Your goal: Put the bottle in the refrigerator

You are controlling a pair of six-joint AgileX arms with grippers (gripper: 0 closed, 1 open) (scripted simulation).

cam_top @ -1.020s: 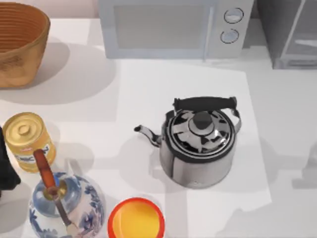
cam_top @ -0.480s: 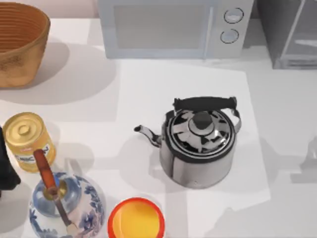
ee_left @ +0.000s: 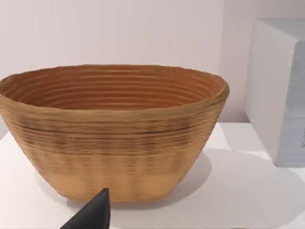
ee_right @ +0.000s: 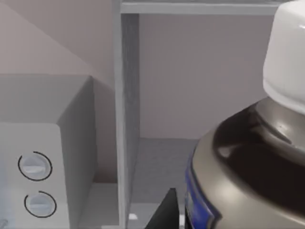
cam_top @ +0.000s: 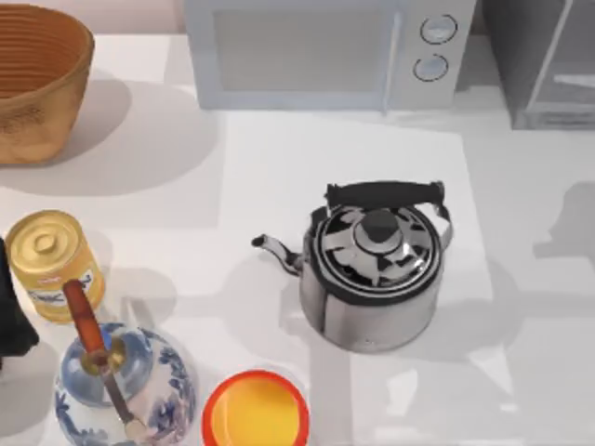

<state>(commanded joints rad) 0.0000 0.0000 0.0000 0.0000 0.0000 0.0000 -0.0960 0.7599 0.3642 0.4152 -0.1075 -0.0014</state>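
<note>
One bottle [ee_right: 248, 157] up close in right wrist view: dark body, white cap, blue label band, apparently carried by right tool; finger spread cannot tell. Refrigerator [ee_right: 190, 95] dead ahead, compartment open, door post just beside bottle's path. Risks: bottle clips post or shelf edge, tips on release, or slips if hold is shallow. Left tool [ee_left: 93, 214] parked near basket [ee_left: 114, 129], opening cannot tell. Kettle [cam_top: 376, 265] mid-worktop, clear of route.

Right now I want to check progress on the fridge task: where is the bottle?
The bottle, dark with a white cap, is close up in the right wrist view, facing the refrigerator's open compartment, with the microwave alongside it.
</note>
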